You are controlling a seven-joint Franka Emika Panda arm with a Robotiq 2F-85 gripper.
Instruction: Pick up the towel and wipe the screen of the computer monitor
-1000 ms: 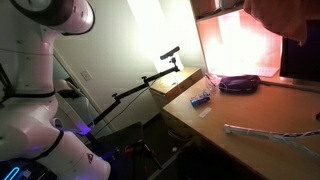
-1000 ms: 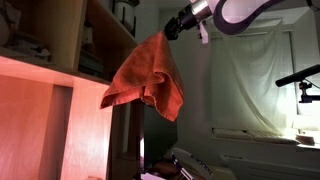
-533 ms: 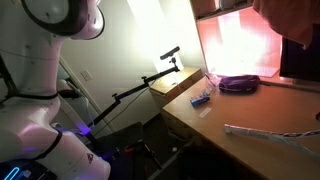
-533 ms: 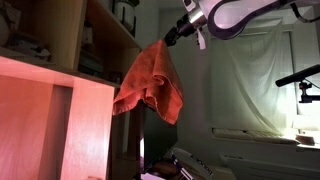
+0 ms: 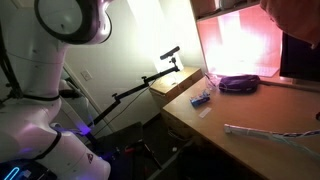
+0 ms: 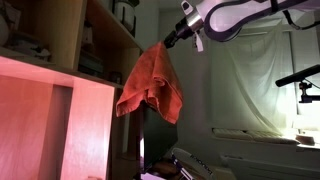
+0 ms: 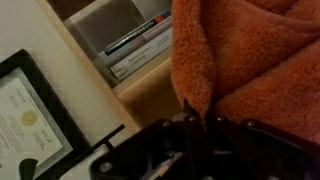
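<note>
My pincer (image 6: 174,37): pressed together on a top fold of the towel (image 6: 150,85). In the wrist view my fingers (image 7: 190,122) bite into the salmon cloth right where it bunches.
Towel: hanging in the air, held up high beside the wooden shelving (image 6: 95,45). It falls from my grip in loose folds, wider at the bottom. In an exterior view only its lower part shows, in the upper corner (image 5: 295,18).
Computer monitor (image 5: 301,60): dark face just below the towel's hem, next to the bright glowing panel (image 5: 235,40). Whether cloth and screen touch, I cannot tell.
My arm (image 6: 235,12): reaching in from above, wrist angled down towards the shelving.
Shelf seen from my wrist: books (image 7: 140,45) lying flat in a compartment beside the towel, with a framed certificate (image 7: 30,120) lower down.
Desk (image 5: 210,130): a small dark purple bundle (image 5: 238,83) in front of the glowing panel, a small blue object (image 5: 201,98) near it, and a pale strip (image 5: 270,137) lying closer to the front edge.
</note>
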